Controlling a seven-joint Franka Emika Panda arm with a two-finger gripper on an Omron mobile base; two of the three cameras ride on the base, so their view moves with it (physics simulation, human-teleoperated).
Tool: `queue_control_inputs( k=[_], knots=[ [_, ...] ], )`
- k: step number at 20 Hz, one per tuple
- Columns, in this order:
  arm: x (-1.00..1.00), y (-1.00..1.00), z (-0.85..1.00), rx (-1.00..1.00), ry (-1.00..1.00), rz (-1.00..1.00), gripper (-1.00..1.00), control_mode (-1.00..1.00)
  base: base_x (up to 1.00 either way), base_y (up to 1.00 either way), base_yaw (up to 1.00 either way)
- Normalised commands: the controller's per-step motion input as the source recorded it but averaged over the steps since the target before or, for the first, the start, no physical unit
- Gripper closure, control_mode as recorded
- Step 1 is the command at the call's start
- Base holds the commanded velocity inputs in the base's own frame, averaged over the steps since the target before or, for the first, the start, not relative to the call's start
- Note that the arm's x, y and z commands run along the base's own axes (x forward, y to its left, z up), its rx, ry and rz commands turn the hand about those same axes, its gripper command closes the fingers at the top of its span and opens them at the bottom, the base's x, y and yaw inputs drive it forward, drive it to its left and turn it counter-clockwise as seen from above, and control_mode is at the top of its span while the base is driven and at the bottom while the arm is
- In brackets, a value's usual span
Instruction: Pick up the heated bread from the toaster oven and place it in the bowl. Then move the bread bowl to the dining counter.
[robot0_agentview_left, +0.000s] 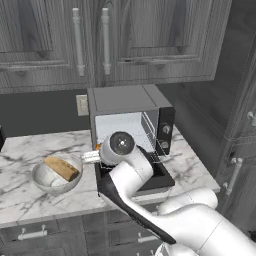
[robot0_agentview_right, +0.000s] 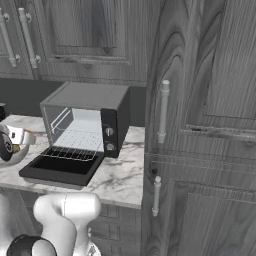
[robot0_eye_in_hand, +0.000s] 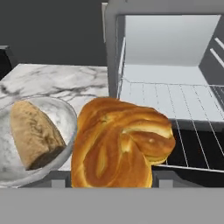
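The heated bread (robot0_eye_in_hand: 120, 144), a bumpy golden-orange twist, fills the middle of the hand view with my gripper (robot0_eye_in_hand: 111, 183) shut on it. It hangs just left of the toaster oven (robot0_agentview_left: 125, 100), whose black door (robot0_agentview_left: 161, 176) lies dropped open under a bare wire rack (robot0_eye_in_hand: 175, 96). A sliver of the bread (robot0_agentview_left: 99, 146) shows beside my wrist in the left base view. The silver bowl (robot0_agentview_left: 37, 176) sits on the worktop left of the oven, close beside the bread, its rim (robot0_eye_in_hand: 65, 114) close by in the hand view. The dining counter is out of view.
A longer tan baguette-like piece (robot0_agentview_left: 61, 168) lies inside the bowl. Grey wall cabinets (robot0_agentview_left: 105, 40) hang above the oven, and a tall cabinet (robot0_agentview_right: 200, 125) stands right of the marble worktop (robot0_agentview_right: 125, 175). A wall socket (robot0_agentview_left: 81, 105) sits behind the oven.
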Motion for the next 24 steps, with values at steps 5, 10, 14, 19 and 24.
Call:
queue_control_inputs(
  k=[5, 10, 14, 19, 24],
  knots=[
    [-0.06, 1.0, 0.23, 0.0, -0.01, 0.19, 1.0, -1.0, 0.0, 0.0, 0.0],
    [0.05, 0.94, 0.11, -0.02, 0.03, 0.14, 1.0, -1.0, 0.0, 0.0, 0.0],
    [0.09, 0.72, 0.0, -0.12, 0.03, 0.05, 1.0, -1.0, 0.0, 0.0, 0.0],
    [0.0, 0.11, -0.25, -0.05, 0.06, 0.0, 1.0, -1.0, 0.0, 0.0, 0.0],
    [0.05, 0.0, -0.45, -0.06, 0.11, 0.0, 1.0, -1.0, 0.0, 0.0, 0.0]
  ],
)
